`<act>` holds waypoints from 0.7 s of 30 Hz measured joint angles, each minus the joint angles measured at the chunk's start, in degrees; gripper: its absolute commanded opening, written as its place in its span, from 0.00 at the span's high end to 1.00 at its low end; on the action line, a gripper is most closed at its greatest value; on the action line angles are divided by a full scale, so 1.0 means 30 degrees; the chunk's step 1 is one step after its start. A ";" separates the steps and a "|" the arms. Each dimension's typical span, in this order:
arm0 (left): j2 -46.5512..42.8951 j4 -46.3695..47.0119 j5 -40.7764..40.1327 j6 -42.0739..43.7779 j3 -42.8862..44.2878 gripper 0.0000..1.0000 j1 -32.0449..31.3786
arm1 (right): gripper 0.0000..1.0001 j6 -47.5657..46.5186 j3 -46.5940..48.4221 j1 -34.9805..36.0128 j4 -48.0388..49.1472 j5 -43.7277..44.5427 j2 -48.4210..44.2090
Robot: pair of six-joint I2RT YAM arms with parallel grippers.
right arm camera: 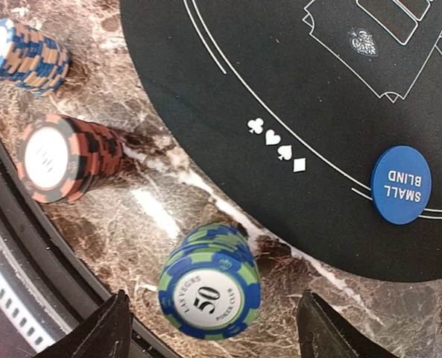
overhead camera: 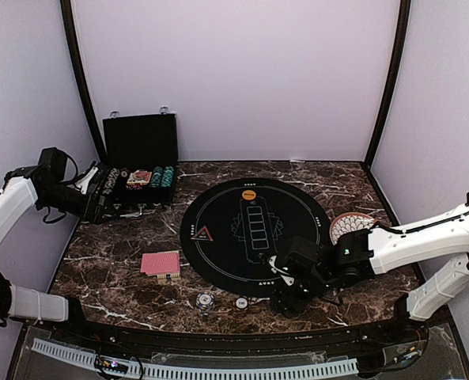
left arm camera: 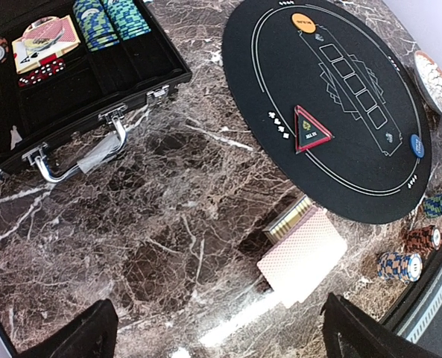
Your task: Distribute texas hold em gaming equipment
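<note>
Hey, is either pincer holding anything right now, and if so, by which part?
Nothing is held. The left pincer is open and empty; the right pincer is open around the blue-and-green chip stack, not touching it.

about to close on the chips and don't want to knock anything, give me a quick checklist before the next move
1. right fingers open, one on each side of the 50 stack: ok
2. gap showing on both sides of the 50 stack, no contact yet: ok
3. orange-black stack clear of the right fingers: ok
4. small blind disc lying on the mat, out of the way: ok
5. left fingers open and empty: ok
6. number of chips in the 50 stack: cannot tell
</note>
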 measured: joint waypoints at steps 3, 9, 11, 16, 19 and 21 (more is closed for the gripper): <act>-0.0007 0.0000 0.0146 0.0000 0.0044 0.01 -0.0073 | 0.23 -0.0073 0.0131 0.0000 0.0022 0.0073 0.0226; -0.0073 -0.0007 0.0291 -0.0138 0.0248 0.01 -0.0160 | 0.27 -0.0291 0.0342 0.0000 0.0342 0.0066 0.0809; -0.0153 -0.0007 0.0350 -0.0175 0.0299 0.01 -0.0160 | 0.30 -0.0335 0.0350 0.0000 0.0481 0.0058 0.0911; -0.0364 -0.0007 0.0495 -0.0357 0.0342 0.01 -0.0175 | 0.36 -0.0401 0.0350 -0.0007 0.0583 0.0073 0.0998; -0.0415 -0.0007 0.0525 -0.0364 0.0379 0.01 -0.0175 | 0.38 -0.0452 0.0379 -0.0007 0.0597 0.0058 0.0998; -0.0452 -0.0007 0.0525 -0.0364 0.0386 0.01 -0.0175 | 0.39 -0.0437 0.0379 -0.0029 0.0612 0.0051 0.1005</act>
